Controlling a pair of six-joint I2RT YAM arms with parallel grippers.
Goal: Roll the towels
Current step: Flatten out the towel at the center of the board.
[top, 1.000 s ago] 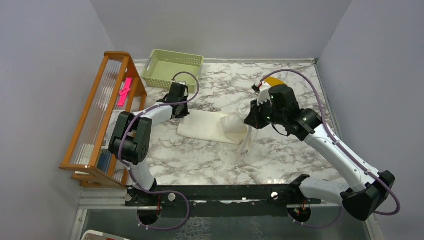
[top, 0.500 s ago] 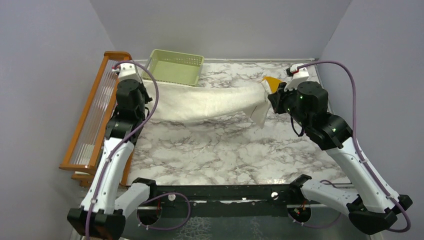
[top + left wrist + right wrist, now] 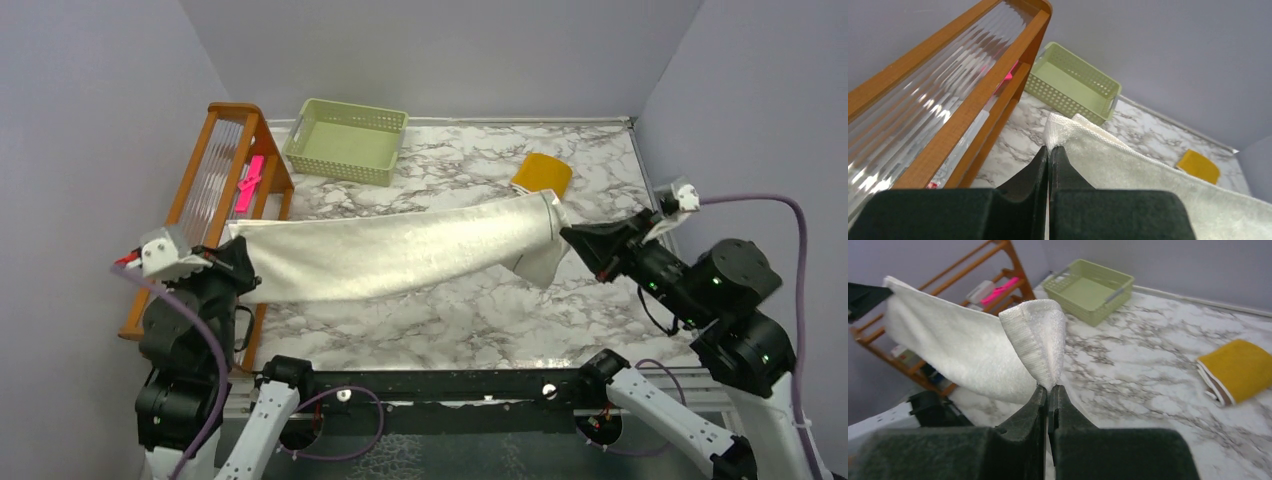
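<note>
Holding the white towel up off the table, stretched long between both arms and sagging a bit in the middle. Clamped tight on its left corner with the left gripper, right next to the wooden rack, and pinched just as tight on the bunched right end with the right gripper, loose flap dangling below. Not touching the yellow towel, folded on the table far right, well apart from the green basket at the back.
</note>
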